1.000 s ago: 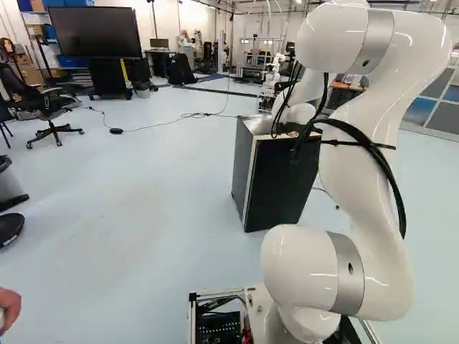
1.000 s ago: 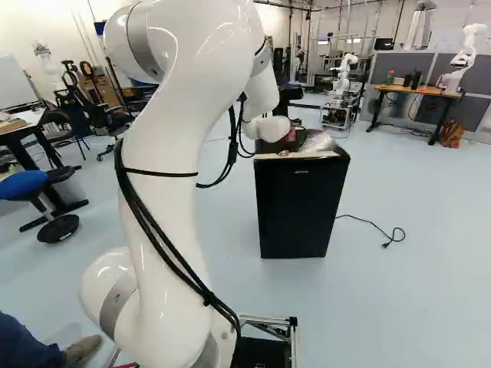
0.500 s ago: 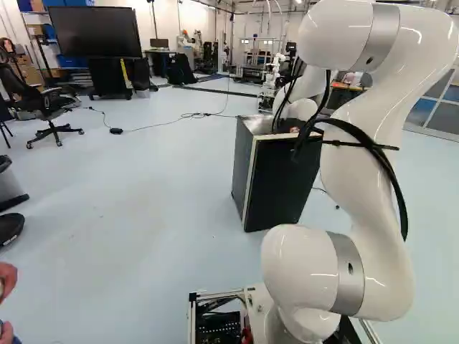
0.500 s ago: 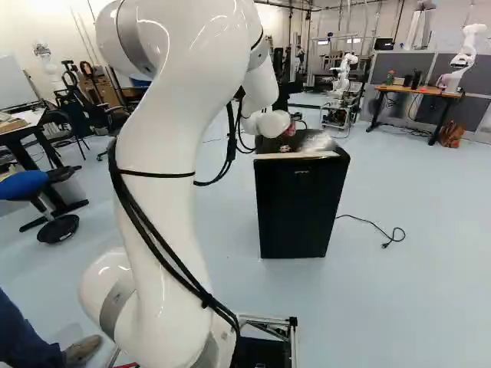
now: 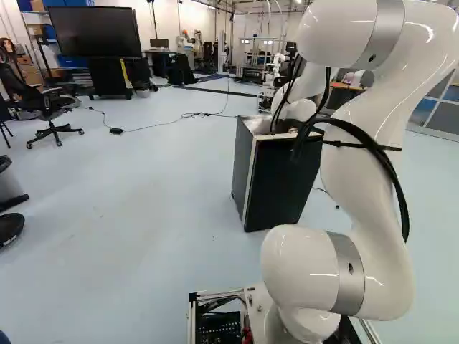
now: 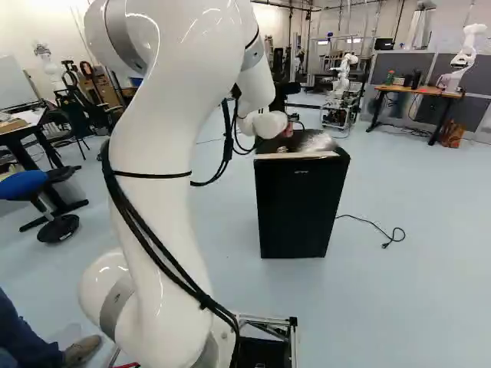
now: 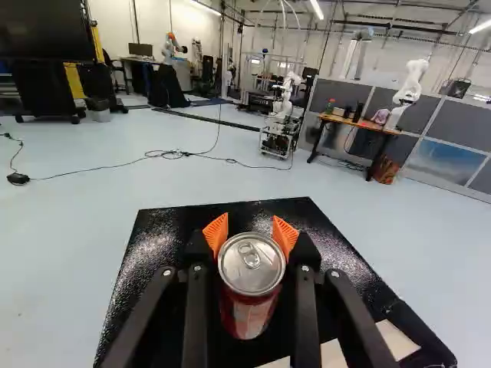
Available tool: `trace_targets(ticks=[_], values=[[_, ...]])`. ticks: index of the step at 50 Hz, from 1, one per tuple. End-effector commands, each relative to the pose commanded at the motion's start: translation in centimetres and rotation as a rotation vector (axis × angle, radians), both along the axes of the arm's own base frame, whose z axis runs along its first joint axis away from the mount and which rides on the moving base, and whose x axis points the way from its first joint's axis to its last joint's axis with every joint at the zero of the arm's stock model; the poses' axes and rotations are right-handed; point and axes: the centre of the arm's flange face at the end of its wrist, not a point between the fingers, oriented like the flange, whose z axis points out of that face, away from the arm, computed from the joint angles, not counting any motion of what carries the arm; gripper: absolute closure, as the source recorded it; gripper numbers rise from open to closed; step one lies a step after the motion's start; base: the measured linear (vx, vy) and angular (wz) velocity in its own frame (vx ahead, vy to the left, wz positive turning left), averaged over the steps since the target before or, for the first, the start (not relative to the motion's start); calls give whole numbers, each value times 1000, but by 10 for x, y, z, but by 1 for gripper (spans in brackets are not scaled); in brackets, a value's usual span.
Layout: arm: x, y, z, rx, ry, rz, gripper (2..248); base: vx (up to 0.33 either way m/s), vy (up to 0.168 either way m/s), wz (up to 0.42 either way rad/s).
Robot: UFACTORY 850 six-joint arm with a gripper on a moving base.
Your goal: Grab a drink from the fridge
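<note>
- There is one drink can (image 7: 248,316), red with one silver lid and one pull ring, and its lid faces the wrist camera
- The two jaws are clamped on the can, one on each side, so it sits right between them
- Two orange pads (image 7: 217,232) show, one on each of the jaws, up against the can
- The can is over the top of the one black fridge (image 6: 301,207); I cannot tell if its bottom touches the top
- In the right base view the fridge stands in the middle of the frame, and a bit of red from the can peeks out near its upper left corner
- In the left base view the fridge is just right of the middle
- One big white arm (image 5: 364,143) fills the right side of the left base view, and it bends over toward the fridge
- One black cord (image 6: 374,224) with one plug lies on the floor, right of the fridge in the right base view
- One big dark screen (image 5: 95,32) is at the upper left of the left base view, with one black chair (image 5: 46,104) below and to the left of it
</note>
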Motion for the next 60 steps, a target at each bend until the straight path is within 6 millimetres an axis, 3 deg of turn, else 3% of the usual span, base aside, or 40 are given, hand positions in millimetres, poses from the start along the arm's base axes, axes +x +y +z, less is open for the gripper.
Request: trace_targets(ticks=[32, 60], values=[[-46, 48, -5, 28, 18, 35, 152, 0, 0, 0], [-121, 108, -20, 64, 46, 82, 152, 0, 0, 0]])
